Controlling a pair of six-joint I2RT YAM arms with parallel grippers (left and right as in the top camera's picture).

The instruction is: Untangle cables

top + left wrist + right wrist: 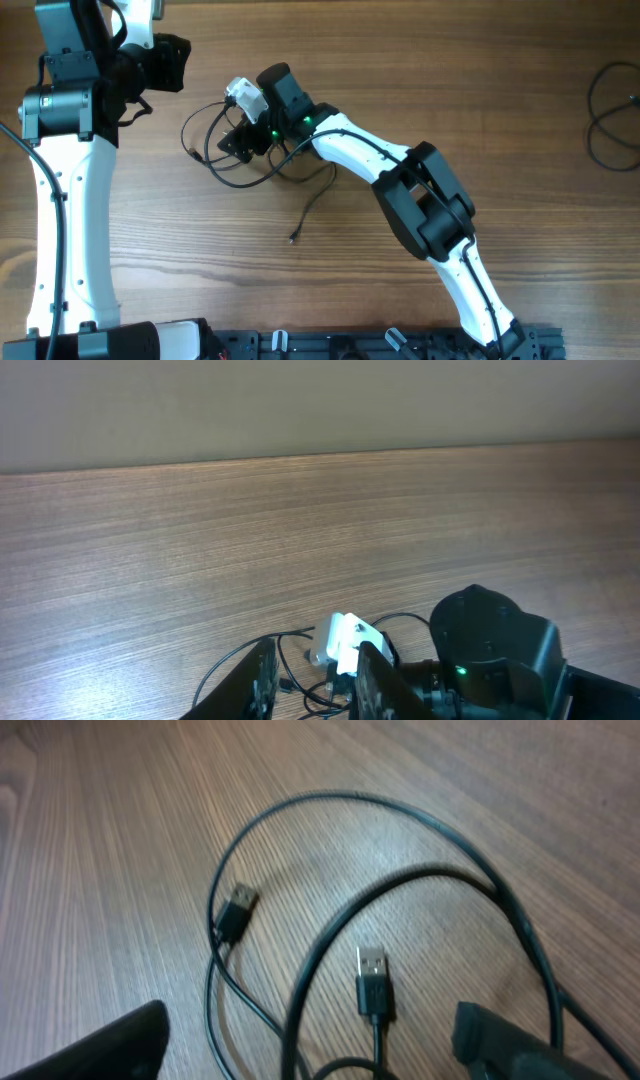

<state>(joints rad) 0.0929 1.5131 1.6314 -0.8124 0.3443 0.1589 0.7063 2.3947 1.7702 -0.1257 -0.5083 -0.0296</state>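
The cables [240,184] lie as loose black loops left of the table's centre, and one free end [294,237] trails toward the front. My right gripper [246,136] is down over the tangle. In the right wrist view it [310,1050] is open, with a USB plug [372,982] and a cable loop [330,795] lying between its fingers [500,1040]. A second plug [236,910] rests further left. My left gripper [165,65] hovers behind and to the left of the tangle. It [315,675] is open with nothing between its fingers, and a cable [212,670] shows on the table beyond.
Another black cable [592,95] is coiled at the table's far right edge. The right arm's white wrist mount [345,640] and black body [490,650] stand just beyond the left fingers. The left arm's white link [75,200] runs along the left side.
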